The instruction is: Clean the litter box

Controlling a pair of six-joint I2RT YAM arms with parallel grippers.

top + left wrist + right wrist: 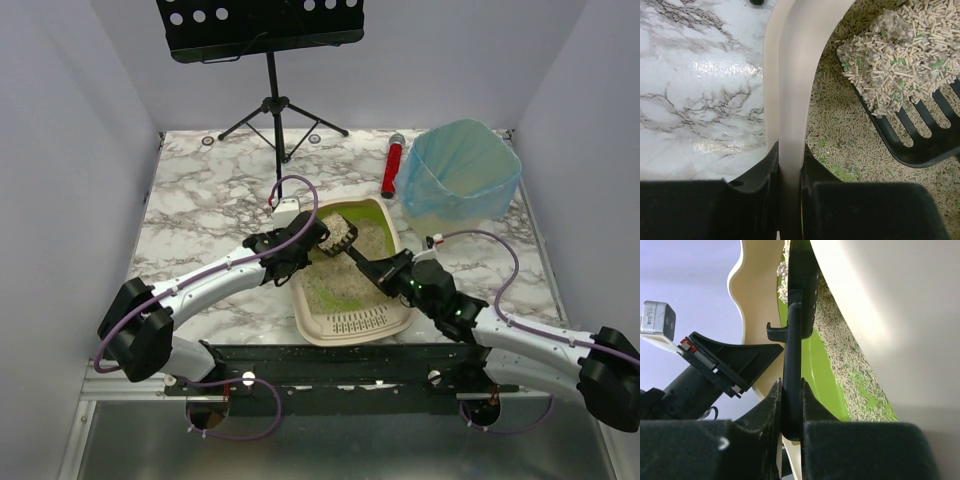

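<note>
— At the centre of the tabletop point(200, 200), between the two arms, sits the litter box point(352, 324), its grille end nearest the bases. How far along is the cleaning?
— Partway, by the look of it. The black scoop point(920, 135) carries a clump of pellets point(895, 55) over the litter at the box's far end. That load has not yet gone to the blue-bagged bin point(460, 180), which stands apart at the far right.
— And the arms?
— The left gripper point(790, 170) reaches in from the left, its fingers clamped on the box's rim, likely steadying it. The right gripper point(791, 405) comes in low from the right, its fingers pressed shut on the scoop's handle.
— What remains?
— Probably carrying the load across to the bin, then sifting again.
</note>
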